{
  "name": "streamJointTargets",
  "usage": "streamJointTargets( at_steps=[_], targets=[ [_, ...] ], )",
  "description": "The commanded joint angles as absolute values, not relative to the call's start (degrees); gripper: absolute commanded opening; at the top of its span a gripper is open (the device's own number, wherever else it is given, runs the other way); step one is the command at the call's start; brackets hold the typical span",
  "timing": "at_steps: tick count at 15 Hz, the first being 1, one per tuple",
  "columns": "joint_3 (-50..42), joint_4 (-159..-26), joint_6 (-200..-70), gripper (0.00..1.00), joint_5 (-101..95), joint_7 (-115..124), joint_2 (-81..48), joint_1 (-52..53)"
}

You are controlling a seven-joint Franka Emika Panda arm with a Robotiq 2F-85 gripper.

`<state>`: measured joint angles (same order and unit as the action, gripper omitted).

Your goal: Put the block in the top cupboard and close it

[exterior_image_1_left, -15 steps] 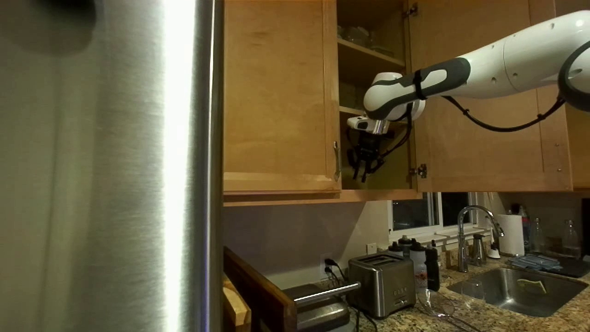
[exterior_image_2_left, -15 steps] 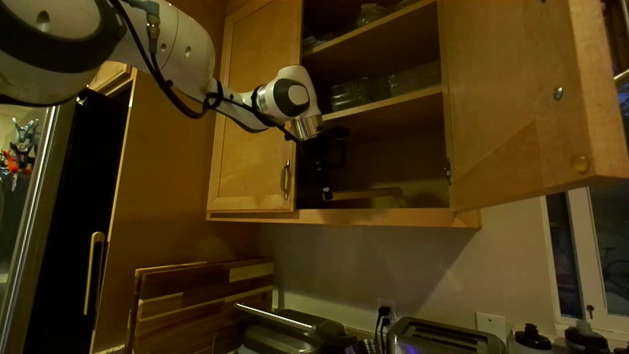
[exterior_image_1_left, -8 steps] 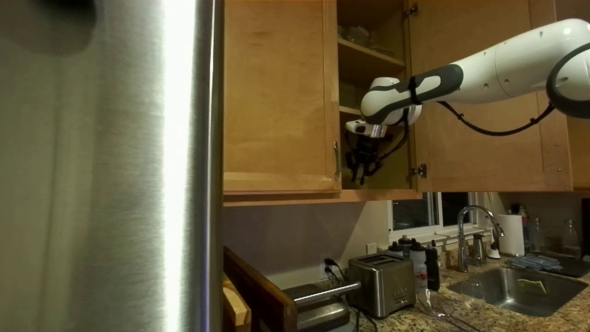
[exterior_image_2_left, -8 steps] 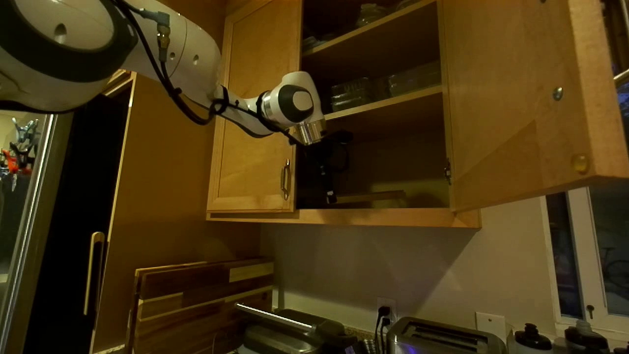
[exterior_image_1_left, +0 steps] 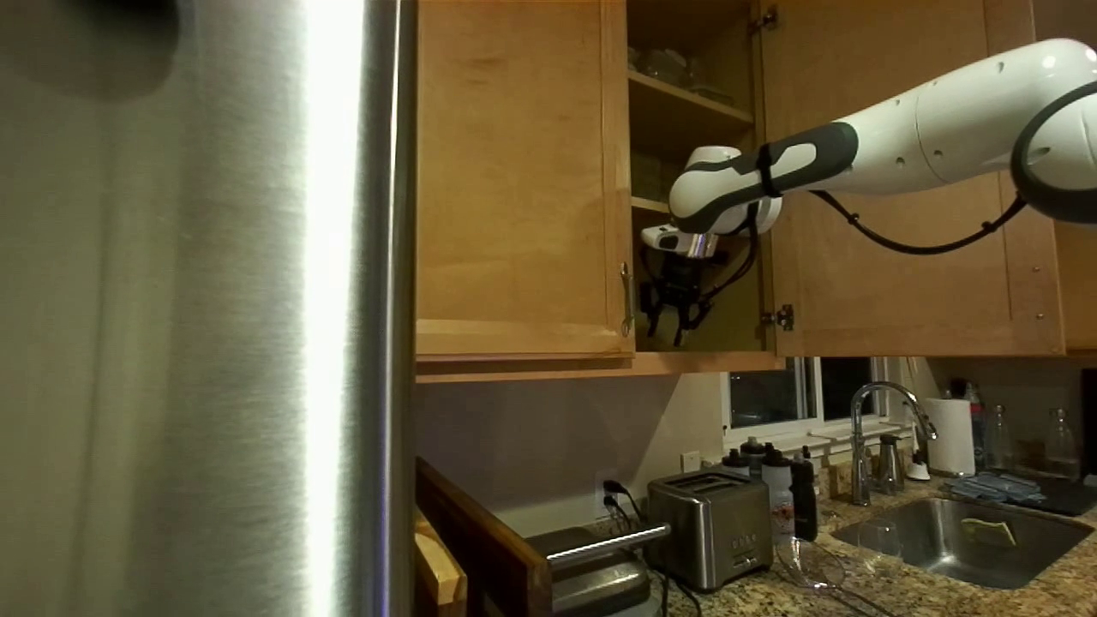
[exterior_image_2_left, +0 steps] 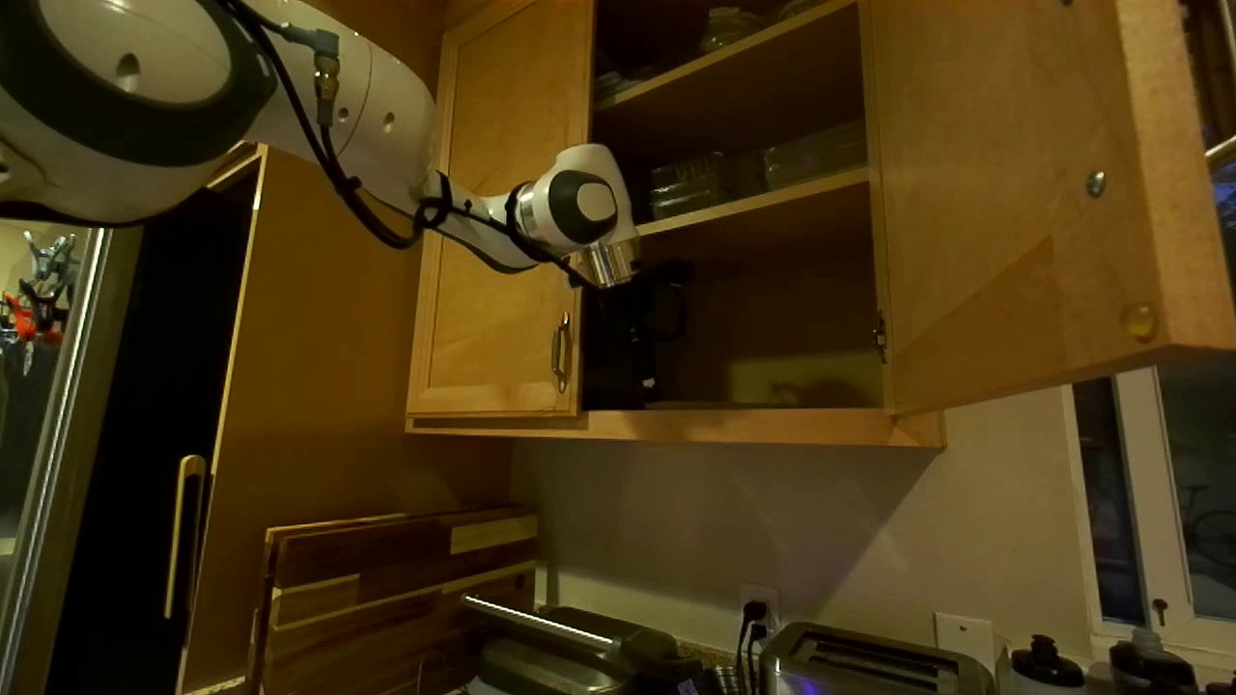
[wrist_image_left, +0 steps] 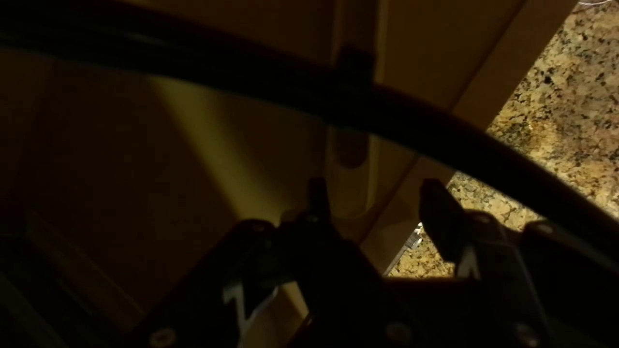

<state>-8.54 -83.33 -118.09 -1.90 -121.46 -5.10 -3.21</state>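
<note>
The wooden block [wrist_image_left: 350,193], held aloft a second ago, now appears to lie on the bottom of the top cupboard [exterior_image_2_left: 763,425], released by the parted tool [wrist_image_left: 374,187]; placing looks done, leaving the swung-out door [exterior_image_2_left: 1004,193] to shut.

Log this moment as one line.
gripper: open; block: lying in top cupboard, not held; sink-side door: open; pending: close door

Blk [wrist_image_left: 350,191] on top cupbd flr [wrist_image_left: 440,46]
</note>
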Motion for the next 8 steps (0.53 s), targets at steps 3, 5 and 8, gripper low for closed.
streamJointTargets(
  at_steps=[3, 5, 8],
  targets=[
    [-8.54, -83.33, -118.09, 0.54, -1.9, -121.46, -5.1, -3.21],
    [-8.54, -83.33, -118.09, 0.54, -1.9, -121.46, -5.1, -3.21],
    [-6.99, -83.0, -114.3, 0.86, -2.5, -119.76, -4.09, -4.41]
  ],
)
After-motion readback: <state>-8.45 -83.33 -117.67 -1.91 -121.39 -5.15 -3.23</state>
